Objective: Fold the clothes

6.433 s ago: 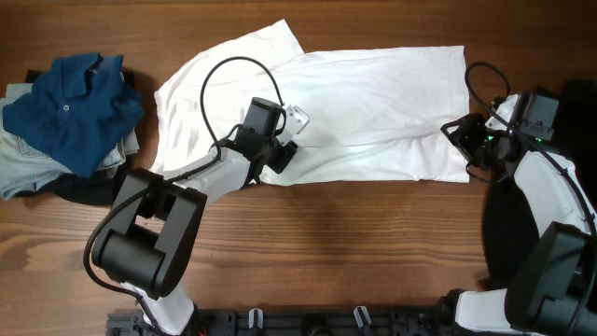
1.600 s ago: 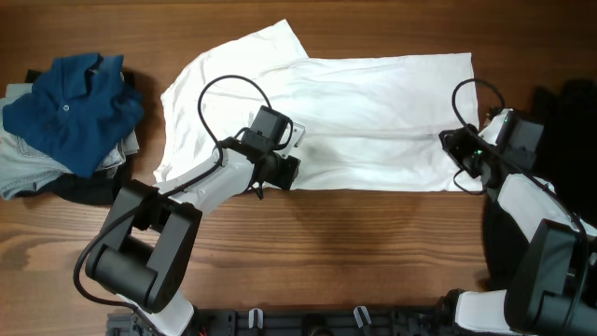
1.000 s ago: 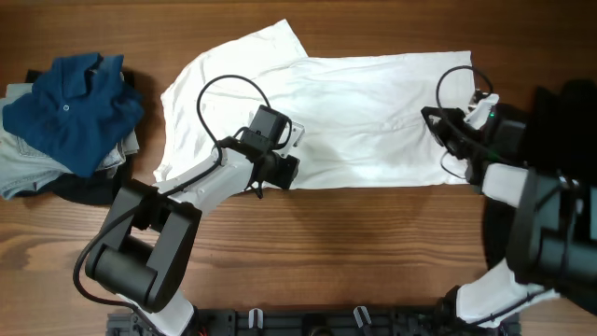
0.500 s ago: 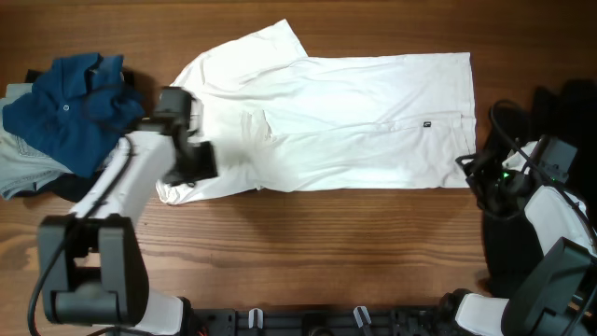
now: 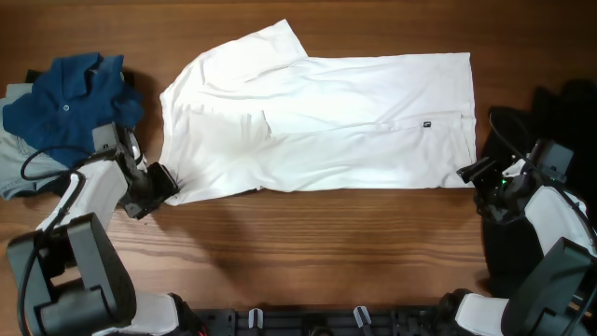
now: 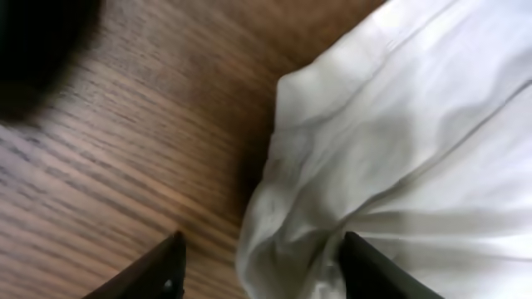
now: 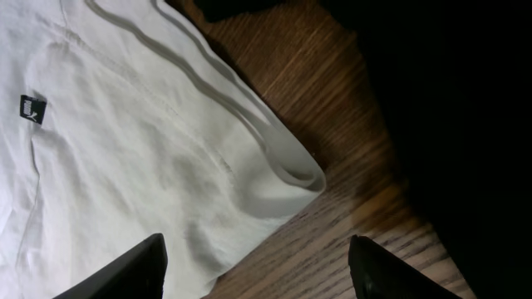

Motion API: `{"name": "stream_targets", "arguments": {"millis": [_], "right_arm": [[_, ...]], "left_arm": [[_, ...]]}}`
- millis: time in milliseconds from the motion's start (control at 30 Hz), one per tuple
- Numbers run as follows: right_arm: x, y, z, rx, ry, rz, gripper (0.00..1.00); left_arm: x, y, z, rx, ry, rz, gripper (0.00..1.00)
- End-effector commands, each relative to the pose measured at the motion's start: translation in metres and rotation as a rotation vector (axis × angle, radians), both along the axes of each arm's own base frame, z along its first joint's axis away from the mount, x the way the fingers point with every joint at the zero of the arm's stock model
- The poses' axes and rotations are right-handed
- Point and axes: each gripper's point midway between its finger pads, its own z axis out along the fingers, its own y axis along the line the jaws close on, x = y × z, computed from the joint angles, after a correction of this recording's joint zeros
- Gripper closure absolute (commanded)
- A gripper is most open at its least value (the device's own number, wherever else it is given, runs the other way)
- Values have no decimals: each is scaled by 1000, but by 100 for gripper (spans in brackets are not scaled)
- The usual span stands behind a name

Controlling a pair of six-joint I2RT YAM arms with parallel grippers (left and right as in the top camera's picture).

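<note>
Overhead: the white short-sleeved shirt (image 5: pixel 317 121) lay spread flat across the middle of the tabletop (image 5: pixel 326 261). The left gripper (image 5: pixel 160 185) was at its lower left corner, the right gripper (image 5: pixel 478 174) just beside its lower right corner, and a dark blue polo shirt (image 5: pixel 65 107) was heaped at the left edge. Left wrist: the jaws stood open and held nothing, with a rumpled corner of the shirt lying between and ahead of them. Right wrist: the jaws stood open and empty over the shirt's hemmed corner, with its small dark logo tag (image 7: pixel 31 108) at frame left.
</note>
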Motion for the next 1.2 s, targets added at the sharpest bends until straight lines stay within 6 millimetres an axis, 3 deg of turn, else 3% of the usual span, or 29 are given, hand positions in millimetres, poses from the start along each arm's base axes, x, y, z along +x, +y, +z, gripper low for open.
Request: {"name": "stream_targets", "arguments": {"millis": [0,33,67,233,367,400,533,600,700,767,833,867,1033,1167], "right_arm": [[-1,-4,0,-26,3,-4,29],[-2,-4,0,-26,4,-4,30],[-2,-4,0,-27,3,-3,30],[-7,-2,-2,-32,25,24,30],[-26,-4,-20,-54,110,7,28],[-12,-3,-23,-51,40,30,26],[12,12,-25,37,-73,97,26],[23,30,-23,97,-146,188,26],[26,50,-25,136,-165,271,27],[18,47,-32,114,-103,247,62],[4,37,-41,82,-3,170,89],[-3,31,-44,68,38,137,94],[-24,1,-26,30,167,-1,96],[-50,-4,-7,-2,264,-52,96]], "left_arm": [[-4,-20,-18,-108,-10,1,61],[-2,-20,-18,-106,-18,1,86],[-2,-19,-17,-105,-20,3,96],[2,-4,-8,-133,-59,69,96],[5,3,0,-163,-100,104,96],[5,4,0,-161,-102,97,96],[6,4,0,-160,-104,98,96],[6,4,0,-160,-104,97,96],[6,4,0,-160,-104,97,96],[6,4,0,-159,-104,97,96],[5,6,-1,-149,-99,96,96],[4,7,-1,-143,-95,97,96],[-1,8,5,-134,-77,102,96],[-7,21,20,-94,-82,140,96]]}}
